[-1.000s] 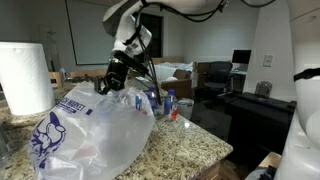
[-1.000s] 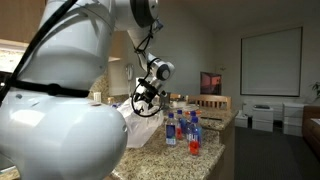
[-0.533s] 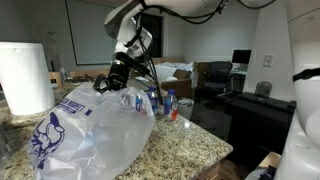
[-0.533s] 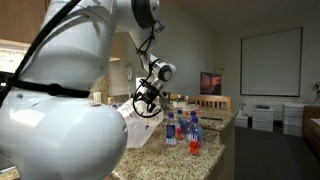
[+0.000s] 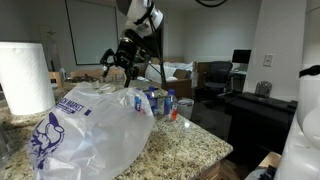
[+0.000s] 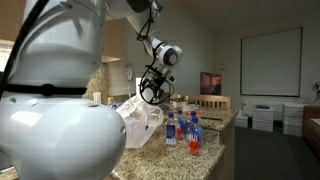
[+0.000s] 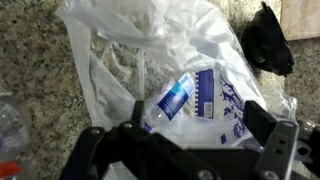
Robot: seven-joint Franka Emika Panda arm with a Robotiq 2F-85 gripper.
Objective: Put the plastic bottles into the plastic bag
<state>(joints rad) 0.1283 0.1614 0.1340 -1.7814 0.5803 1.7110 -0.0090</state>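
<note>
**Plastic bottles (image 6: 185, 128) queue beside the plastic bag (image 5: 90, 130), one apparently inside**

Pincer (image 7: 175, 140) hangs high over the bag, jaws spread wide and nothing between them. The wrist view looks straight down past the dark fingers (image 7: 90, 150) onto crinkled film. And there it is: one bottle (image 7: 180, 98), blue label showing, lying on its side at a slant. It reads as sitting under the film, so I judge it to be inside the bag, though the crinkles make that hard to swear to.

The bag slumps on the granite counter (image 5: 195, 150), and its open end seems to gather right below the pincer. That would explain the height: let go from up there and a bottle falls into the mouth, not onto the side.

The other bottles stand upright in a tight cluster just beside the bag, caps up, with the red-orange one (image 6: 194, 142) at the front. Upright like that, they offer a clean grasp from the side. They crowd each other near the counter's edge, though, so a careless reach could topple one. A paper towel roll (image 5: 25, 78) stands beside the bag's far end, out of play.

My call: one delivered, several to go.
</note>
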